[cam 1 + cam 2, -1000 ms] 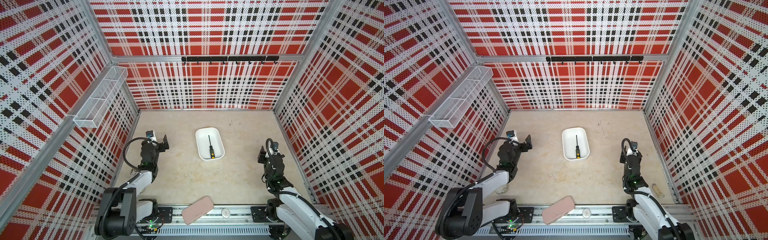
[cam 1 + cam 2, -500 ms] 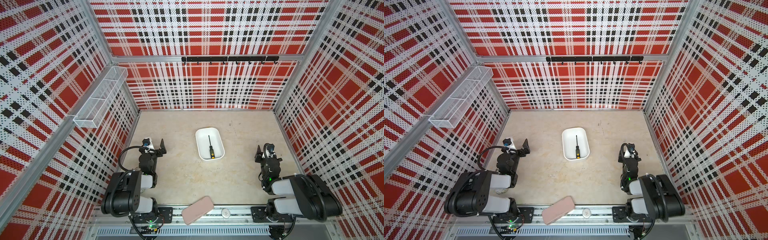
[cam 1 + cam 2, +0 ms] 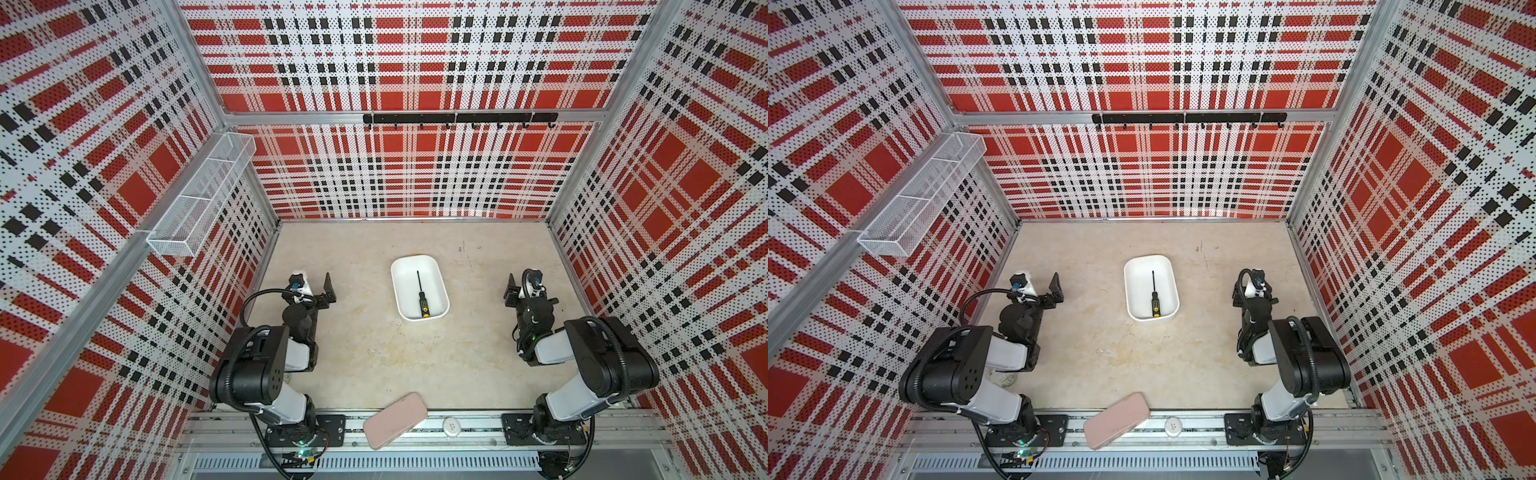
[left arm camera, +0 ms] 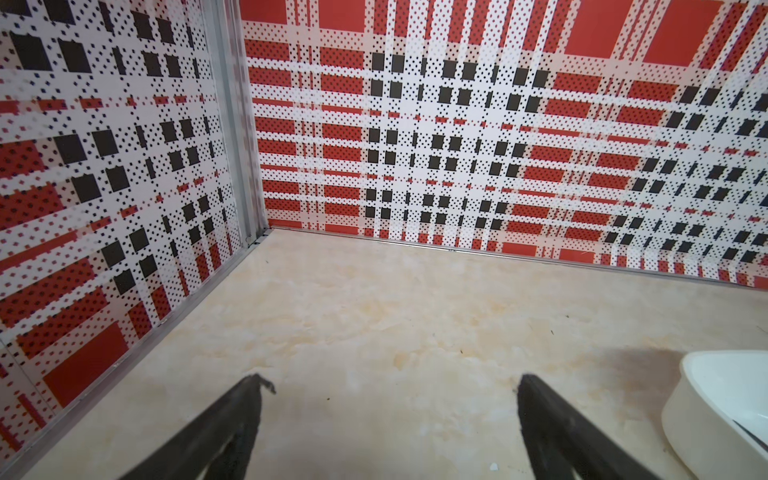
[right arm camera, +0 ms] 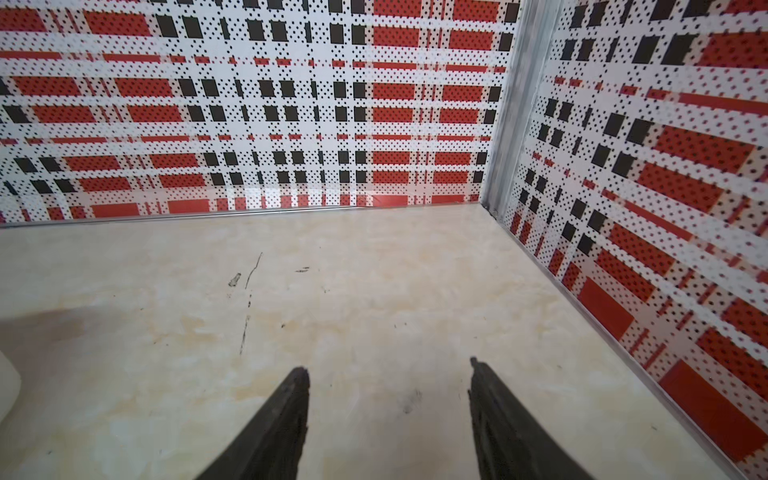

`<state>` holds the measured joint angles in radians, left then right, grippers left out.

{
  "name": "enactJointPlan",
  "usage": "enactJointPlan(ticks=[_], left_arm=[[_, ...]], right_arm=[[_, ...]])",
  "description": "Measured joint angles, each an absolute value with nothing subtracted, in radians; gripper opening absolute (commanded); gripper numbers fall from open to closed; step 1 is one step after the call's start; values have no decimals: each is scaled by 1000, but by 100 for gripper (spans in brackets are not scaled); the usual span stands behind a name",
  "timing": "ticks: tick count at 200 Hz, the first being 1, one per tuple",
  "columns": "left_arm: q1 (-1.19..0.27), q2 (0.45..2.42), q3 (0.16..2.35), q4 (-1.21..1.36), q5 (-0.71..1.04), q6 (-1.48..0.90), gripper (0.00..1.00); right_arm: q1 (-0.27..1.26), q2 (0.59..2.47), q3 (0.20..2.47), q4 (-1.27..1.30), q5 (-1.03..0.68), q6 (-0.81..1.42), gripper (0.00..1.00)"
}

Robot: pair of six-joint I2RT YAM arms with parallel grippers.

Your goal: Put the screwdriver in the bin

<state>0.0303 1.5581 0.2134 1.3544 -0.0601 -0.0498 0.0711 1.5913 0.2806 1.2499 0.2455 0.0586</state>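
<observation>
The screwdriver (image 3: 420,295) (image 3: 1154,299), with a black handle, yellow dots and a yellow cap, lies lengthwise inside the white bin (image 3: 434,278) (image 3: 1138,282) at mid-table, handle toward the near side. My left gripper (image 3: 316,286) (image 3: 1040,286) (image 4: 392,380) hovers open and empty over bare table left of the bin, whose corner (image 4: 727,395) shows in the left wrist view. My right gripper (image 3: 521,284) (image 3: 1250,286) (image 5: 388,365) hangs open and empty right of the bin, with only table between its fingers.
A pink slab (image 3: 395,419) lies across the front rail beside a small white disc (image 3: 451,426). A white wire basket (image 3: 199,195) hangs on the left wall, and a black hook rail (image 3: 457,118) on the back wall. Plaid walls enclose three sides.
Both arms have folded back toward their bases, upper links now showing large in the top views. The right gripper's jaws have stayed about as wide as before. The screwdriver has stayed still in the bin.
</observation>
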Motion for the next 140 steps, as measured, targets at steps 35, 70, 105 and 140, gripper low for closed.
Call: enactJointPlan(ticks=[35, 70, 105, 140], left_arm=[[27, 1563, 213, 1354, -94, -47, 98], [26, 1563, 213, 1354, -109, -47, 98], [26, 1563, 213, 1354, -114, -46, 98], [25, 1563, 213, 1354, -114, -46, 98]], right_arm=[[48, 1586, 287, 1189, 229, 74, 81], [48, 1586, 287, 1164, 218, 78, 100], [48, 1586, 287, 1161, 216, 79, 100], [48, 1586, 287, 1161, 216, 79, 100]])
